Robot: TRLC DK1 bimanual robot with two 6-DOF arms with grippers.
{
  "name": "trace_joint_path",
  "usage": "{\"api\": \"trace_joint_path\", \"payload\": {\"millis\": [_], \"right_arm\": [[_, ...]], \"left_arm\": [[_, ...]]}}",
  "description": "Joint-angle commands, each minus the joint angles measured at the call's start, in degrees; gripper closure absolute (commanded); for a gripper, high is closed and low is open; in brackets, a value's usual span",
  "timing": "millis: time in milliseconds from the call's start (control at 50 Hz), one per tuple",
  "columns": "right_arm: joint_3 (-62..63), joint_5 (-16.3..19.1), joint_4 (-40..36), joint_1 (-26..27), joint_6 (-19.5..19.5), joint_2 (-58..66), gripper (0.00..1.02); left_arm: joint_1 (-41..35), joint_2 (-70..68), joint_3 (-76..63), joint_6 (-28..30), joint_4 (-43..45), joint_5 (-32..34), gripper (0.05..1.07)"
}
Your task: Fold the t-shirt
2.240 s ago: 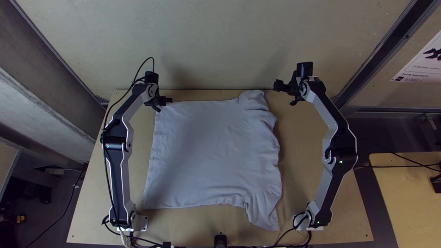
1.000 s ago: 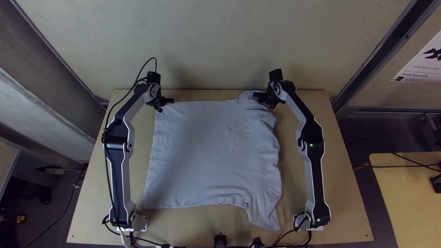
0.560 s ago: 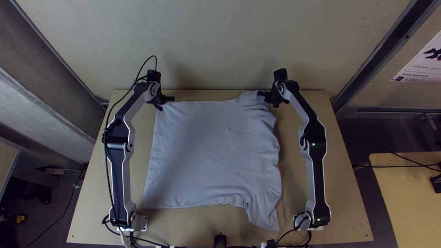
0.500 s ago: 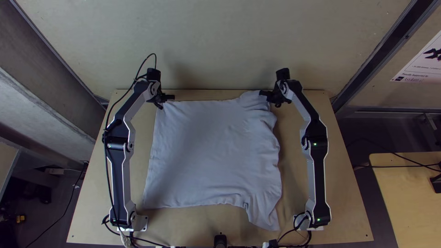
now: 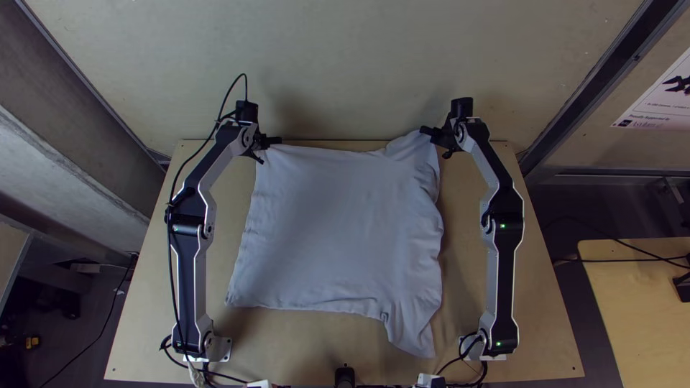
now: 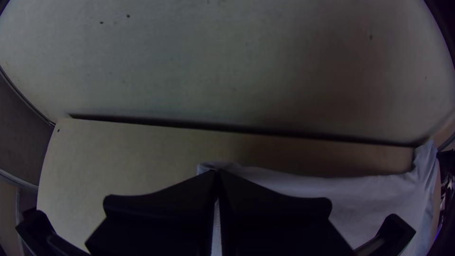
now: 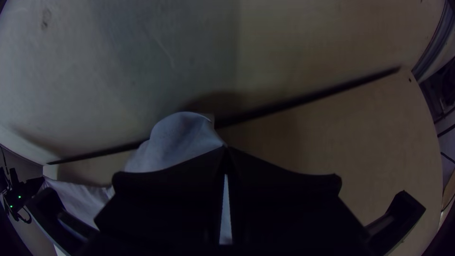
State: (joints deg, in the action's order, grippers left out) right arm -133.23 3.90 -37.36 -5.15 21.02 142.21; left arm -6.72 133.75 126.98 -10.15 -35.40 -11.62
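Note:
A pale grey-white t-shirt [image 5: 338,230] lies mostly spread between the arms, with creases down its right side and a flap hanging toward the near right. At its far left corner is my left gripper [image 5: 273,142]. My right gripper [image 5: 429,132] is at the far right corner, which is drawn up. In the left wrist view, the left gripper [image 6: 217,173] is shut on the edge of the shirt [image 6: 369,196]. The right wrist view has the right gripper [image 7: 226,149] shut on a bunched part of the shirt [image 7: 175,142].
The wooden table [image 5: 287,352] shows along the near side and beyond both sides of the cloth. A pale wall [image 5: 338,72] rises right behind its far edge, close to both grippers. A black cable [image 5: 171,251] runs along the left arm.
The right gripper came in from the right, closed on the far corner and shifted right and away. The left gripper moved slightly away and right. The shirt's left and far edges moved with them.

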Motion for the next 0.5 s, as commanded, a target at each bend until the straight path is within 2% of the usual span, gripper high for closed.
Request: {"api": "trace_joint_path", "payload": {"millis": [0,320,480], "right_arm": [[-0.72,-1.26,2.82,0.49,0.78,-2.82,1.0],[-0.98,-0.65,1.86,-1.8,-0.27,-3.43,1.0],[-0.89,-0.47,-2.54,-2.06,-0.27,-4.93,1.0]], "left_arm": [[1.89,-1.65,1.87,-2.5,2.0,-0.42,1.04],[4.61,-1.92,2.22,-3.47,-1.34,-0.42,1.04],[3.91,-2.71,1.25,-3.12,-4.07,-0.42,1.04]]}}
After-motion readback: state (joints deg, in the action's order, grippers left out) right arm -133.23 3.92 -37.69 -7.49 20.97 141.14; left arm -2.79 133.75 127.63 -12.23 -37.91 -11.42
